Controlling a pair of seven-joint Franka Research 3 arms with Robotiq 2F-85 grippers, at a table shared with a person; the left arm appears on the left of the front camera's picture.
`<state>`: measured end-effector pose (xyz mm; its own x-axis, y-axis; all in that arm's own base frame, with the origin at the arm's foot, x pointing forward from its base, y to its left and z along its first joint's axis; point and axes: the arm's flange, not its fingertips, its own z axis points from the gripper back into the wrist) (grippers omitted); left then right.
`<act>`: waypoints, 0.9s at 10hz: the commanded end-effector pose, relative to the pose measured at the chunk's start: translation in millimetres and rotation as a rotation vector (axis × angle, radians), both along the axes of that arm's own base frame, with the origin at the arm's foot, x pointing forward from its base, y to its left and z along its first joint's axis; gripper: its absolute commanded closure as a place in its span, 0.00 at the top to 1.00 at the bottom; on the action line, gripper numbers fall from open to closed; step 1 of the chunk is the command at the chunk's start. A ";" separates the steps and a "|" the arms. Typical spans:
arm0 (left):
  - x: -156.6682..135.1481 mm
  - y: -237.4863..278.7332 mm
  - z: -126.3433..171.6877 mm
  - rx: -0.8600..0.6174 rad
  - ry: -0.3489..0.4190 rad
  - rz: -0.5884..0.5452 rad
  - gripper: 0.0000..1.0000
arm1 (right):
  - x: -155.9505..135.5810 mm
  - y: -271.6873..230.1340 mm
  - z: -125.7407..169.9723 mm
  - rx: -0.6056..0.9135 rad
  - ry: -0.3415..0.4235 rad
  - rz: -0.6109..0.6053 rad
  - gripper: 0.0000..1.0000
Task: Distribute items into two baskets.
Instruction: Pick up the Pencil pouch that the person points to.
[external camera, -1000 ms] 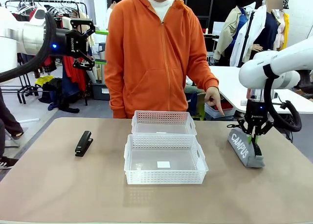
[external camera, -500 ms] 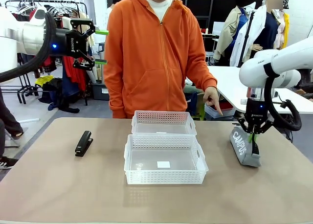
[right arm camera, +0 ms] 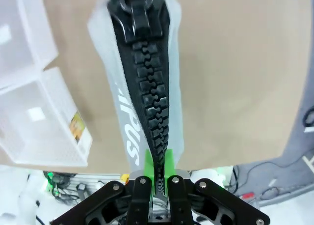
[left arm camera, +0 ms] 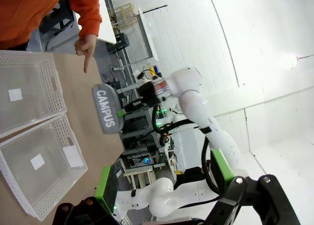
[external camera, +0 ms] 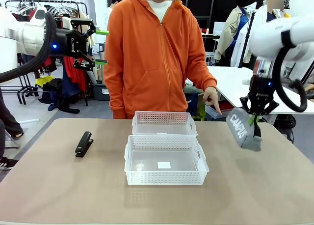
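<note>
1. The right gripper (external camera: 254, 118) was clamped tight on the grey "CAMPUS" pouch (external camera: 243, 130), and in the right wrist view its green pads (right arm camera: 158, 162) pinched the end of the black zip.
2. The pouch hung tilted in the air over the right side of the table (external camera: 59, 185), lettering facing the baskets, with its free end drooping down and away from the gripper.
3. From the left wrist view the pouch (left arm camera: 108, 114) was off to the side of both baskets, not over either one.
4. The person in the orange hoodie stood at the far side, and one hand (external camera: 213, 98) pointed a finger down just beside the pouch without touching it.
5. The left gripper (external camera: 101, 47) was raised high at the left, well above the table, with its jaws spread wide and nothing between them.
6. The black stapler (external camera: 84, 144) lay flat on the table's left side, well apart from both grippers.
7. The two baskets sat touching mid-table, one basket (external camera: 166, 173) nearer the robot and the other basket (external camera: 164, 118) behind it by the person.
8. Neither basket held an item; each showed a small white label on its floor.
</note>
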<state>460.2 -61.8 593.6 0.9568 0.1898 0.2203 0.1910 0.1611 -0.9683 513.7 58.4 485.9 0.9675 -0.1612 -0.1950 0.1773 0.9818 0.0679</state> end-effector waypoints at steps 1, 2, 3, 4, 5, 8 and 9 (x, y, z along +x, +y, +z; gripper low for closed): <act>-0.9 0.3 1.7 0.001 -0.004 0.001 1.00 | -9.6 7.7 43.3 0.001 -0.017 0.038 0.00; -0.9 0.3 1.7 0.001 -0.004 0.001 1.00 | -18.1 12.2 66.8 0.002 -0.023 0.053 0.00; -0.9 0.3 1.7 0.001 -0.004 0.001 1.00 | -25.4 17.2 88.0 0.007 -0.032 0.054 0.00; -0.9 0.3 1.7 0.001 -0.004 0.001 1.00 | -29.8 19.3 108.4 0.014 -0.048 0.063 0.00; -0.9 0.3 1.7 0.001 -0.004 0.001 1.00 | -35.5 22.9 128.0 0.018 -0.082 0.080 0.00; -0.9 0.3 1.7 0.001 -0.004 0.001 1.00 | -52.2 30.9 175.6 0.030 -0.161 0.087 0.00; -0.9 0.3 1.7 0.001 -0.004 0.001 1.00 | -54.7 31.2 183.5 0.017 -0.175 0.085 0.00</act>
